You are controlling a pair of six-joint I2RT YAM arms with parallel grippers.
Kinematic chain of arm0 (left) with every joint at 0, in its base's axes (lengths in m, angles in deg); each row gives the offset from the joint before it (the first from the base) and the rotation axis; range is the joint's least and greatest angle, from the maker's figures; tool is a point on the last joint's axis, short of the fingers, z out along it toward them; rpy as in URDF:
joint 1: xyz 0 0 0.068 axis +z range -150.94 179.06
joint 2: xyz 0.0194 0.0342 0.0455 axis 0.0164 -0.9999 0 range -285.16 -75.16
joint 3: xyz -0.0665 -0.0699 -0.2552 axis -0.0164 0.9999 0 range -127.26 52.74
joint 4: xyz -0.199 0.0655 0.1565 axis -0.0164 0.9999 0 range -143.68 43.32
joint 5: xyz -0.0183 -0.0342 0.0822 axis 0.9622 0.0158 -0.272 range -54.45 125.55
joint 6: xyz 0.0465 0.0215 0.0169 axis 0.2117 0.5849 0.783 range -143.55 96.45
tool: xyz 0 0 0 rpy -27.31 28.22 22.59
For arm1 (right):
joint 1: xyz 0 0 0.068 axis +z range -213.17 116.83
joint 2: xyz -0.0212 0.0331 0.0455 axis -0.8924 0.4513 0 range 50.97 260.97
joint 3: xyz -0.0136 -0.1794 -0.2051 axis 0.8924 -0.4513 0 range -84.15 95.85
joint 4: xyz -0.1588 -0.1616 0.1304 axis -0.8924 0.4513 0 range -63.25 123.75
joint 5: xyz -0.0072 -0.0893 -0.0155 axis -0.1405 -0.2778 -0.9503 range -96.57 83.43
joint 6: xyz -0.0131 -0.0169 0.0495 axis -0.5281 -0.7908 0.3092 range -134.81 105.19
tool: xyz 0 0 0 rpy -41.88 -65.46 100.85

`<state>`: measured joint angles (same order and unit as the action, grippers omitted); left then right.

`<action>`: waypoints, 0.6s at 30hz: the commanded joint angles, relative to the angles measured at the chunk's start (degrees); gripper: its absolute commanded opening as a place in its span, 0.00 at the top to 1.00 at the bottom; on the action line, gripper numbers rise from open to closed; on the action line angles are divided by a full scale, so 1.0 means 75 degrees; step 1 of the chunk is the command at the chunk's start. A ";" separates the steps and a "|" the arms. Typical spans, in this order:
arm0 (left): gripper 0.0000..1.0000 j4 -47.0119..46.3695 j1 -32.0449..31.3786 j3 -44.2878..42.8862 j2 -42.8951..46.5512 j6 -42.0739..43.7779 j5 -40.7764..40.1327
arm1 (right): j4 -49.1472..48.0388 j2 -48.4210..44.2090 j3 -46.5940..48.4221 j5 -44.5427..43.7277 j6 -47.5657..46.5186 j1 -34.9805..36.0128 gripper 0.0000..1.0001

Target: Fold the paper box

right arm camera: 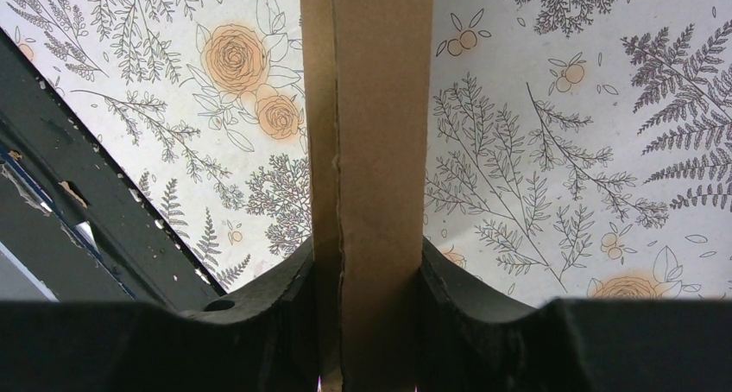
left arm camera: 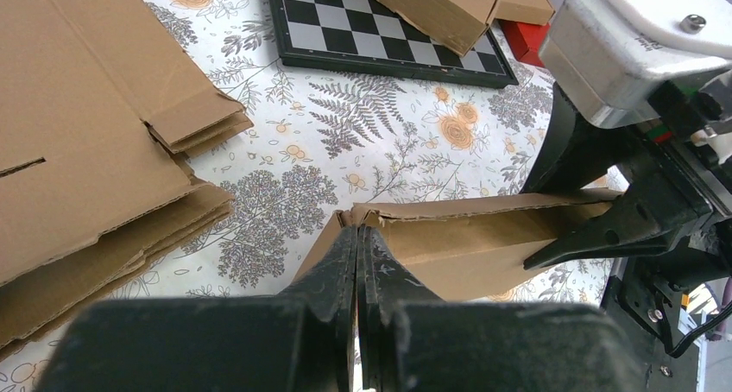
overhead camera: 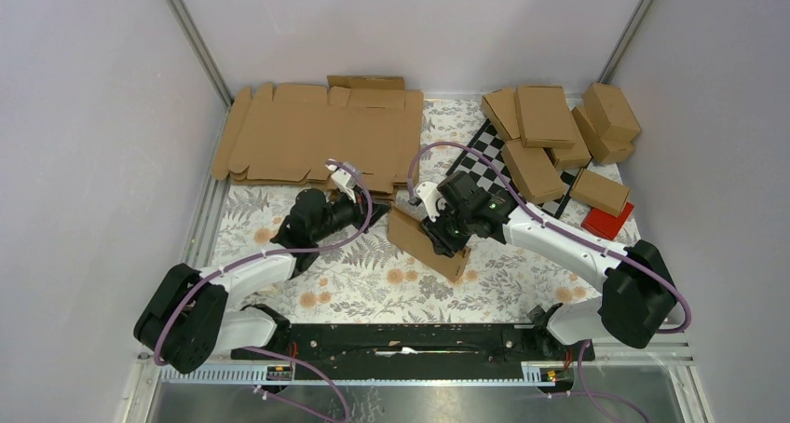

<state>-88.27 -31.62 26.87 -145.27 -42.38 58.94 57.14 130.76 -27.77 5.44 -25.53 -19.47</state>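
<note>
The paper box (overhead camera: 430,246) is a slim brown carton standing on edge on the floral cloth in the middle. My right gripper (overhead camera: 442,238) reaches over it from the right and is shut on its narrow body. In the right wrist view the paper box (right arm camera: 373,133) fills the gap between the right gripper (right arm camera: 369,275) fingers. My left gripper (overhead camera: 375,212) is just left of the box. In the left wrist view the left gripper (left arm camera: 358,234) is shut, with nothing visible between its fingers. Its tips touch the near end corner of the paper box (left arm camera: 483,237).
A stack of flat cardboard blanks (overhead camera: 317,134) lies at the back left. Several folded cartons (overhead camera: 550,125) are piled at the back right over a chequered board (overhead camera: 484,162). A red block (overhead camera: 607,223) sits beside them. Walls enclose three sides.
</note>
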 commanded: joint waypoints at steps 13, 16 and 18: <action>1.00 -0.1760 -0.0023 0.0662 -0.0747 -0.0674 0.0320 | -0.0012 0.0109 0.0147 0.0043 -0.0085 -0.0034 0.70; 1.00 -0.1471 -0.0022 0.0594 -0.0733 -0.0507 0.0171 | -0.0021 0.0079 0.0129 0.0038 -0.0097 -0.0037 0.70; 1.00 -0.1260 -0.0032 0.0596 -0.0708 -0.0392 0.0079 | -0.0017 0.0019 0.0115 -0.0004 -0.0108 -0.0036 0.70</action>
<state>-102.87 -31.60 31.55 -149.53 -46.88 59.12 57.25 130.76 -27.77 5.49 -25.48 -19.73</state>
